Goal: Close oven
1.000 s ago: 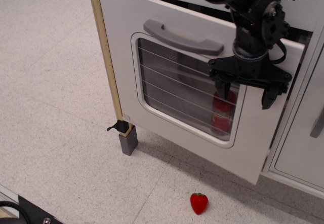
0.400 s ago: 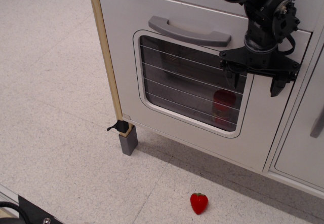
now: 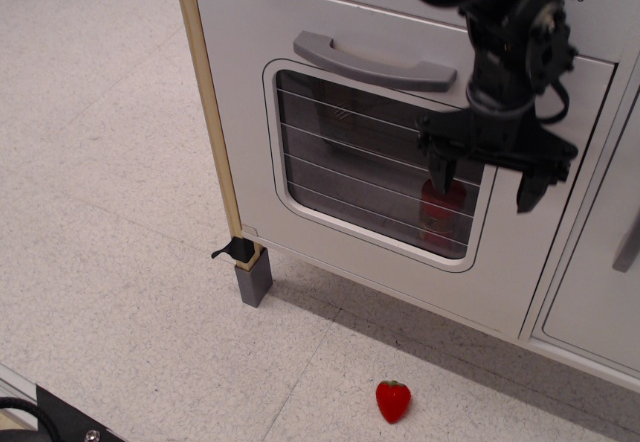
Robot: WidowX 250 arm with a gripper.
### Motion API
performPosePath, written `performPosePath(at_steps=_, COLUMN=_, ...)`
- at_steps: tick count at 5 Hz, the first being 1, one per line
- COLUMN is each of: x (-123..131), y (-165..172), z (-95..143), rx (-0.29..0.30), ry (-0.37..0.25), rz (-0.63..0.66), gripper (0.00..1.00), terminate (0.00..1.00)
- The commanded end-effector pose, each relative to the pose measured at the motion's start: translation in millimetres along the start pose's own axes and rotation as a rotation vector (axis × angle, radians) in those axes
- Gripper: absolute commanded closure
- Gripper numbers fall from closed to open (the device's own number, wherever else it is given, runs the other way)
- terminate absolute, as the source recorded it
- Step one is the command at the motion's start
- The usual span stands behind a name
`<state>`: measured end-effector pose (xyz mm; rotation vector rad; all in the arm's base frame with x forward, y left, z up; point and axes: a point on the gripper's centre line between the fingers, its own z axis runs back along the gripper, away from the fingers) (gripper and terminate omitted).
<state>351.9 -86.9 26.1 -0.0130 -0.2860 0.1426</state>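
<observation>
The white oven door (image 3: 330, 112) with its wire-lined rounded window (image 3: 370, 177) and grey bar handle (image 3: 375, 62) stands flush with the front of the toy kitchen. A red object (image 3: 440, 212) shows inside behind the window. My black gripper (image 3: 485, 182) hangs in front of the door's right side, fingers pointing down. It is open and empty, with one fingertip (image 3: 440, 174) over the window and the other over the white frame.
A wooden edge post (image 3: 210, 112) with a grey foot (image 3: 253, 282) marks the kitchen's left corner. A plain white cabinet door (image 3: 600, 292) with a grey handle is at the right. A red toy strawberry (image 3: 393, 400) lies on the speckled floor.
The oven door swung from ajar to flush with the front. My gripper rose toward the door's top right, then came back down and left in front of it.
</observation>
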Motion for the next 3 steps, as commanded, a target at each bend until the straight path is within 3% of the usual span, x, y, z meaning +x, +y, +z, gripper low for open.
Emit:
performPosePath(at_steps=1, x=10.2, y=14.2, z=32.4, rx=-0.013, ry=-0.046, rz=-0.004, gripper=0.00, terminate=0.00)
performPosePath(at_steps=2, x=10.2, y=14.2, z=32.4, rx=-0.013, ry=-0.046, rz=-0.004, gripper=0.00, terminate=0.00)
performPosePath(at_steps=3, x=10.2, y=14.2, z=32.4, rx=-0.013, ry=-0.046, rz=-0.004, gripper=0.00, terminate=1.00)
